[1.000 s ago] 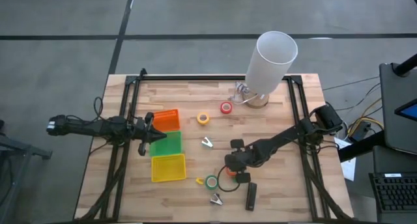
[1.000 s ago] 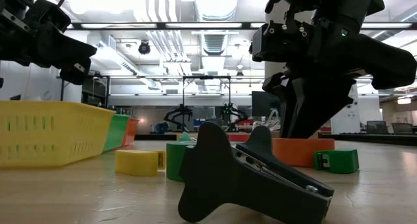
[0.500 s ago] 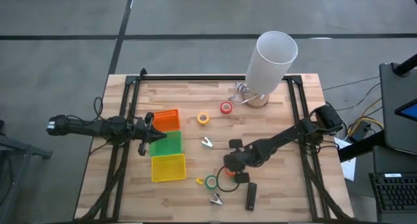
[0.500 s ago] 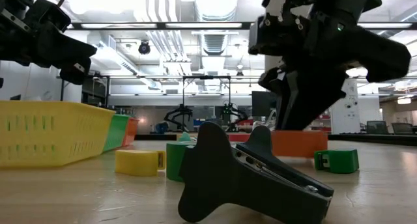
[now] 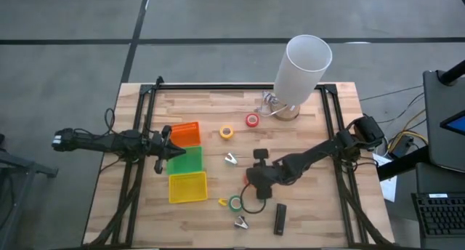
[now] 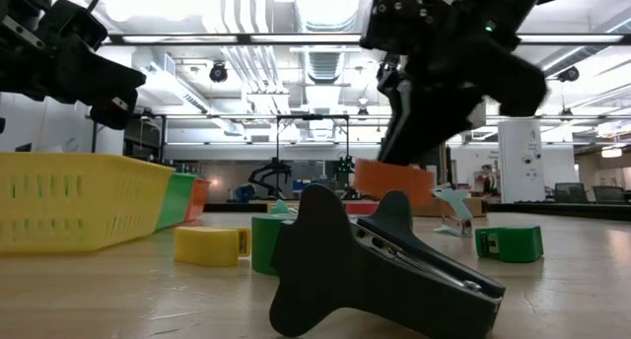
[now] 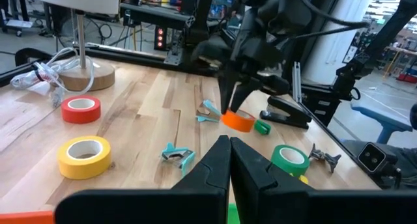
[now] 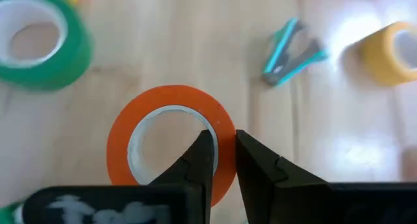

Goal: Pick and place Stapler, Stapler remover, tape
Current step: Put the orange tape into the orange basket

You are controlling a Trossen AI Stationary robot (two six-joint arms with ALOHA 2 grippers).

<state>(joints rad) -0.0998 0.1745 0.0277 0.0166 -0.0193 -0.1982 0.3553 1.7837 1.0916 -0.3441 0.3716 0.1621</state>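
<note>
Right wrist view: right gripper (image 8: pixel 220 160) is pinching the orange tape's (image 8: pixel 171 144) wall, lifted; green tape roll sits frame-left.

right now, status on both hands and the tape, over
Right hand shut on the orange ring-shaped tape roll, lifted off the wooden table. Left hand shut, empty, over the trays. Green tape roll below, nothing blocking.
</note>
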